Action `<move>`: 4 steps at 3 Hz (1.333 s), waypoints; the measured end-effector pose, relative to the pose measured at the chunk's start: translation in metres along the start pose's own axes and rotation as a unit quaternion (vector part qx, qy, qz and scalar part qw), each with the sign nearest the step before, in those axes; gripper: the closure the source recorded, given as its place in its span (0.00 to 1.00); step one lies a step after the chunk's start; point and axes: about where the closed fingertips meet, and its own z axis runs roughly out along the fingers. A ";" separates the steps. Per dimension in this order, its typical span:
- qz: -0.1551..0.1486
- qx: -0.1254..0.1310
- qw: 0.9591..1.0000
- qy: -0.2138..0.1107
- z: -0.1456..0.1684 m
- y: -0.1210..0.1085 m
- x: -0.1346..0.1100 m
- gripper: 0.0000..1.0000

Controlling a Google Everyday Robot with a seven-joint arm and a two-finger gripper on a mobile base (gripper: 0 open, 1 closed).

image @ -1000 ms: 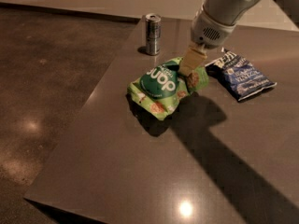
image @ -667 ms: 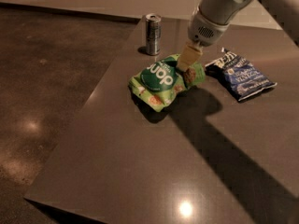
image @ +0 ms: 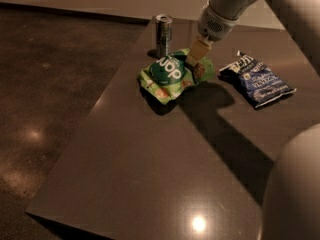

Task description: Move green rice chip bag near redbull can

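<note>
The green rice chip bag [image: 170, 75] is a crinkly light-green bag with a dark green circle and white lettering. It sits at the back of the dark table, just in front of the redbull can [image: 163, 35], a slim silver can standing upright. My gripper [image: 196, 62] comes down from the upper right and is shut on the bag's right end, holding it slightly raised. The bag's near edge casts a shadow on the table.
A dark blue chip bag [image: 258, 79] lies flat to the right of the green bag. The dark table [image: 150, 174] has its left edge running diagonally, with the floor beyond. My arm [image: 295, 189] fills the lower right corner.
My gripper has carried the green bag back and a little left, closer to the can. The can and the blue bag have not moved.
</note>
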 end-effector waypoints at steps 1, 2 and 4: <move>0.014 0.009 1.000 0.002 0.003 -0.019 -0.013 0.80; 0.024 0.020 1.000 0.006 0.004 -0.030 -0.018 0.57; 0.035 0.030 0.999 0.009 0.008 -0.043 -0.019 0.10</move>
